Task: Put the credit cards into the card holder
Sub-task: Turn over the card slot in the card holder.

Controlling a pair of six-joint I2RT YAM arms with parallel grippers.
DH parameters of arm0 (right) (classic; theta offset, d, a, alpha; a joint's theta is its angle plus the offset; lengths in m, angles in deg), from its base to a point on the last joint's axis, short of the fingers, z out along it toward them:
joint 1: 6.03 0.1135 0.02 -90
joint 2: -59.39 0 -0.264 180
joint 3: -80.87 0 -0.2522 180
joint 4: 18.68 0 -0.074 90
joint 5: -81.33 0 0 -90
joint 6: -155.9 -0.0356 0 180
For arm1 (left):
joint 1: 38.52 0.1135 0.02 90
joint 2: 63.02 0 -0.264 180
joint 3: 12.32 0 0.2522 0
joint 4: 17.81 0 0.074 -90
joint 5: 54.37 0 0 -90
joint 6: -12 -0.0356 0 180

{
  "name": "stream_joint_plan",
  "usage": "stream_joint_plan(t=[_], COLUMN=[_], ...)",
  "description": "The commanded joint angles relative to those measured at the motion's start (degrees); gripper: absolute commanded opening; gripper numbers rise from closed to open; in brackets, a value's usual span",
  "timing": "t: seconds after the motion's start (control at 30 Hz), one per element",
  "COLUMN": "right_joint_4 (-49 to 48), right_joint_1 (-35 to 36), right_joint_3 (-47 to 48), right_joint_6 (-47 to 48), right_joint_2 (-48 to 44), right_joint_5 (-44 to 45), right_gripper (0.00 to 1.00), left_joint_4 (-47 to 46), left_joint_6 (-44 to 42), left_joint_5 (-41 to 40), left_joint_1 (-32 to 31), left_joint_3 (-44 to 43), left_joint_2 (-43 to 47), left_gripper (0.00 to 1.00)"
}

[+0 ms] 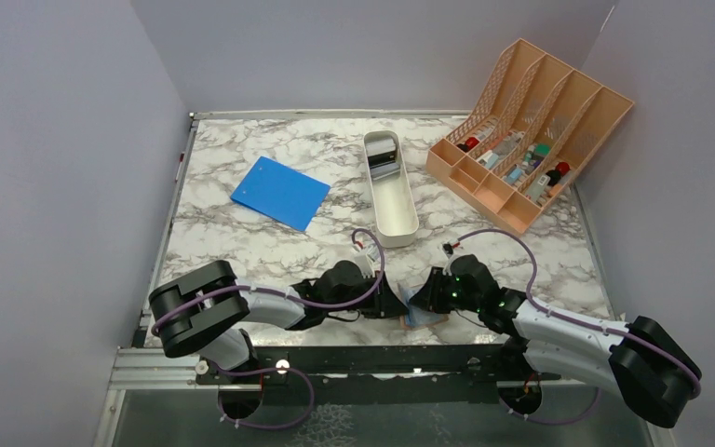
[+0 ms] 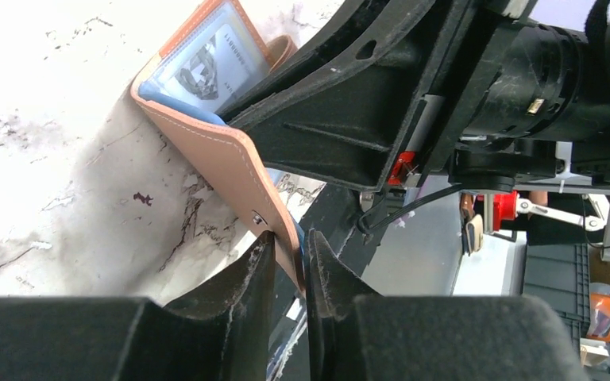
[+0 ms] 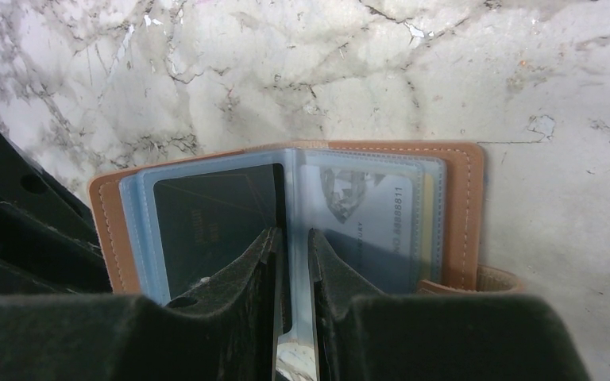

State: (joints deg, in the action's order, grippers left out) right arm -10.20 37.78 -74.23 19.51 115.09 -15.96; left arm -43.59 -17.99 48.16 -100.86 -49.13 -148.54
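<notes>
Card holder (image 3: 461,206) lies spread open at the near edge of the marble tabletop (image 3: 445,71), worked from both sides. Left pincer (image 2: 290,248), closed almost to touching, clamps the brown cover by its outer edge. Right pincer (image 3: 292,238), just as narrow, is slightly open over the holder's spine, holding nothing. A black card (image 3: 214,218) and a silver-grey card (image 3: 365,214) sit in clear sleeves on either side. More cards (image 1: 384,154) appear to wait at the far end of the white tray (image 1: 397,223), well apart from the holder.

The step in hand looks like parting the leaves to bare a free sleeve. The left grip should keep the cover flat and steady while the right lifts gently, since the thin leaf could crease or slip. Room is tight, with the two wrists nearly touching and the tabletop's near edge close by; open tabletop lies toward the tray.
</notes>
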Motion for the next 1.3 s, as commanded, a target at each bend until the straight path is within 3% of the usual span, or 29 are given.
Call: stream_joint_plan(t=[0.0, 0.13, 0.27, 0.4, 0.53, 0.73, 0.83, 1.0, 1.1, 1.27], right_joint_4=[3.5, 4.6, 4.0, 3.3, 2.4, 3.7, 8.7, 15.1, 16.0, 14.7], right_joint_1=[0.2, 0.2, 0.2, 0.2, 0.2, 0.2, 0.2, 0.2, 0.3, 0.6], right_joint_3=[0.4, 1.0, 0.9, 0.8, 0.4, 1.8, 4.4, 9.3, 11.0, 11.8], right_joint_6=[1.5, 1.7, 1.6, 1.4, 1.3, 1.8, 2.4, 3.4, 3.5, 4.0], right_joint_2=[-0.9, -1.7, -1.5, -0.6, -0.3, -0.6, -2.9, -8.6, -9.4, -8.4], right_joint_5=[-0.4, 0.2, 0.0, -0.3, -0.8, -1.2, -1.0, -2.0, -3.7, -5.7], right_gripper=[0.23, 0.23, 0.24, 0.24, 0.24, 0.24, 0.30, 0.40, 0.46, 0.47], left_joint_4=[6.1, 10.4, 10.7, 10.4, 9.9, 10.5, 14.8, 28.4, 38.1, 43.3], left_joint_6=[-0.1, -0.2, -0.7, -2.2, -3.9, -3.0, -2.9, -3.9, -4.3, -2.6], left_joint_5=[-2.2, -4.0, -3.6, -2.9, -3.7, -4.3, -5.6, -10.5, -12.5, -12.5], left_joint_1=[-0.4, -0.4, -0.4, -0.7, -1.3, -1.3, -1.3, -1.3, -1.2, -1.3], left_joint_3=[-1.6, -2.3, -3.1, -4.2, -4.5, -4.5, -5.4, -9.0, -12.9, -15.4], left_joint_2=[1.2, 1.6, 0.5, 0.8, 2.6, 1.5, 1.8, 5.3, 6.6, 8.2], left_gripper=[0.22, 0.22, 0.10, 0.13, 0.05, 0.07, 0.00, 0.00, 0.00, 0.00])
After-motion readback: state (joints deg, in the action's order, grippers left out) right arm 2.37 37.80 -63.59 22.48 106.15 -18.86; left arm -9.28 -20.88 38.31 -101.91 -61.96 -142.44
